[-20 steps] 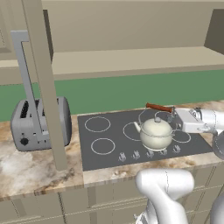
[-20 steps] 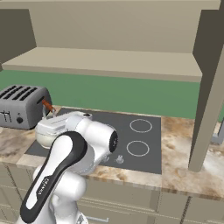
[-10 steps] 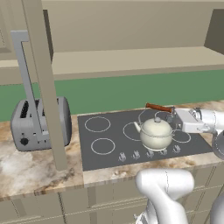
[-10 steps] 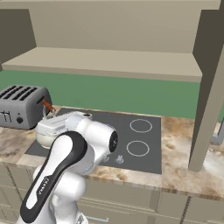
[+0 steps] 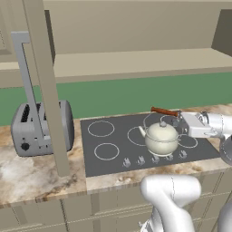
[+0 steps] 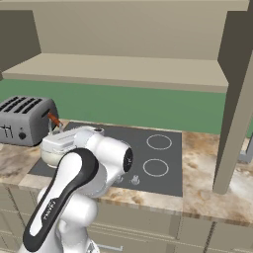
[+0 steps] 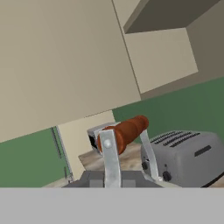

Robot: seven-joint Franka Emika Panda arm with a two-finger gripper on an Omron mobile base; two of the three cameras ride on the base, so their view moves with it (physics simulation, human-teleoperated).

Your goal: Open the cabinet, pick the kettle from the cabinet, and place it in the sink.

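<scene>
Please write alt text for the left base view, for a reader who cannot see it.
A cream kettle hangs over the black cooktop, held by the metal strap of its handle in the shut claw. A grey toaster stands left, behind an open cabinet door.

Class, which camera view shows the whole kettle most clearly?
The left base view: the kettle shows body, spout and wooden handle over the cooktop. The right base view shows a sliver behind the arm; the hand view, the handle's reddish-brown grip.
</scene>
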